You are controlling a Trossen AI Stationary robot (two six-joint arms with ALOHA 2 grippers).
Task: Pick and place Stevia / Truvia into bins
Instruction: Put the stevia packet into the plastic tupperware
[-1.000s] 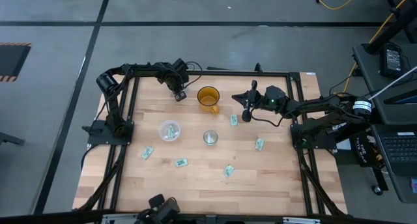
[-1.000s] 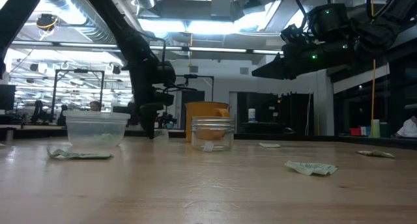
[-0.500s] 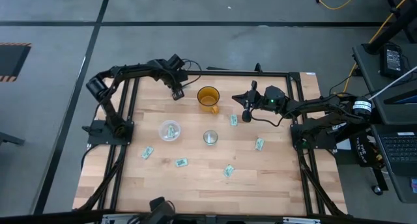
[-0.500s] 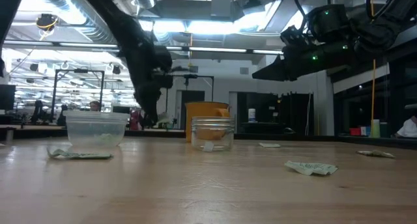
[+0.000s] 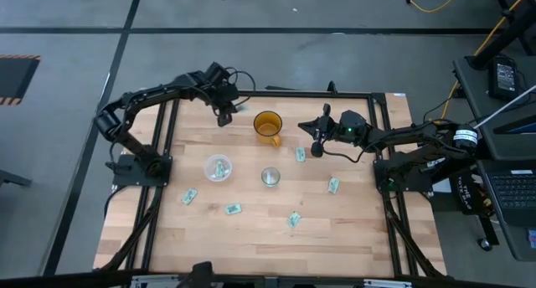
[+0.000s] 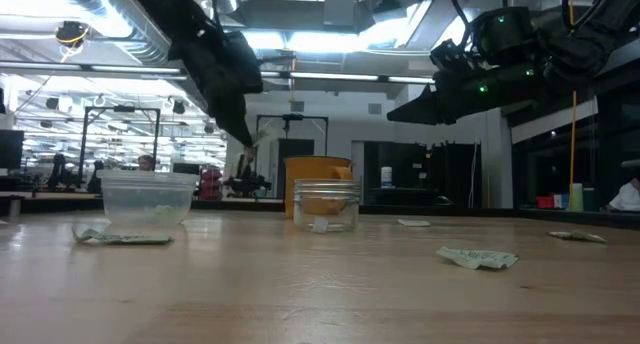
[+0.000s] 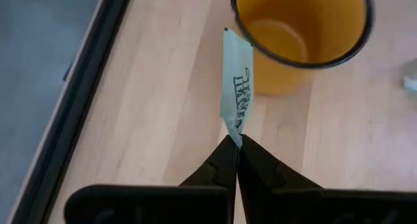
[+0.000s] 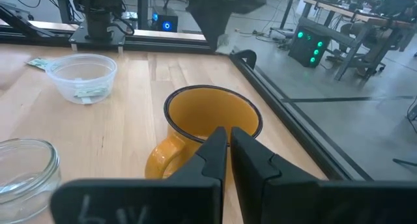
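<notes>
My left gripper (image 5: 224, 118) hangs above the table's far left part, left of the amber mug (image 5: 268, 126), shut on one pale green and white sachet (image 7: 236, 87). The sachet also shows under the fingers in the low view (image 6: 262, 134). The clear cup (image 5: 219, 168) holds a sachet; the small silvery cup (image 5: 270, 177) stands to its right. Several more sachets lie flat on the wood, among them one (image 5: 300, 154) near my right gripper (image 5: 316, 146). That gripper hovers right of the mug, shut, with nothing in it. My left gripper pinches the sachet's near short end (image 7: 234, 131) between its two fingertips. The fingers slant down from the table's left side and hold only the end of the sachet. The sachet sticks out past the fingertips, its printed face showing and lifted clear of the table.
The amber mug (image 8: 212, 120) stands between the two grippers at the far middle. A black frame rail (image 5: 276, 94) runs along the table's far edge. Loose sachets (image 5: 333, 185) (image 5: 294, 220) (image 5: 233, 208) (image 5: 189, 196) dot the table's middle; bare wood (image 5: 352, 246) lies toward the near edge.
My left gripper has risen from the tabletop beside the mug, staying shut, and has turned at the wrist. The sachet has come up with it and now hangs clear of the wood.
</notes>
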